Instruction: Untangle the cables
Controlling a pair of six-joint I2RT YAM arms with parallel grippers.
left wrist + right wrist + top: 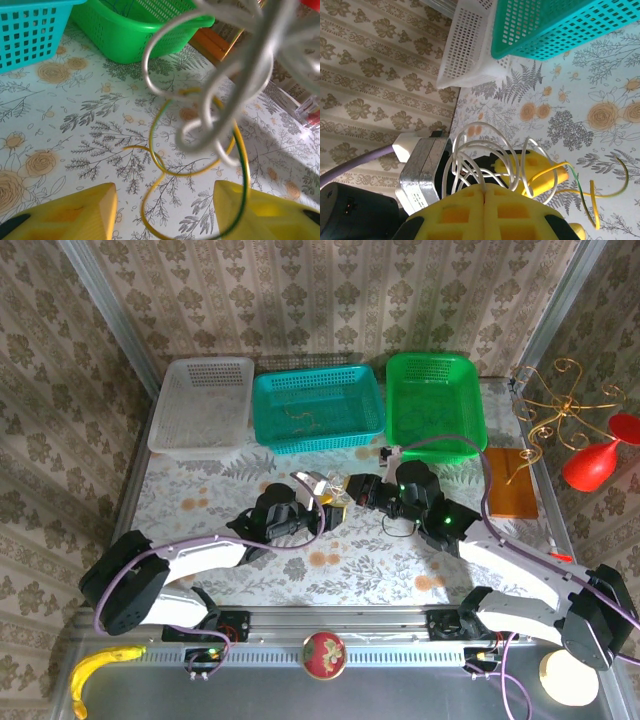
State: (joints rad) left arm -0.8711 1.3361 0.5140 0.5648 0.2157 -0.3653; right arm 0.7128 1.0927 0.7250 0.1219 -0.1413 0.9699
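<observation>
Hanging between the tips of the two arms, the cables [336, 487] form a small clump over the middle of the flowered tabletop [200, 490], in front of the teal basket [325, 438] and well short of the white basket [195, 445] and the green basket [440, 448] on either side of it. The right fingers [465, 210] are pressed flat together, with no gap between the yellow pads, and they pinch the white cord [470, 150], whose loops fan out above the seam. The yellow cord [592, 192] trails off to one side of that bundle and curls down toward the cloth. From the left wrist, the left fingers [75, 210] stand apart with a clear gap between them, closing on the yellow cord. The white cord [260, 60] dangles in blurred coils above that gap. Below it the yellow cord [160, 165] makes a ring and a loose tail, one greenish strand of it running down just in front of the right-hand pad. Whether that strand touches the pad I cannot tell. In the overhead view the left fingers [324, 503] and the right fingers [350, 494] sit close together, the clump between them.
</observation>
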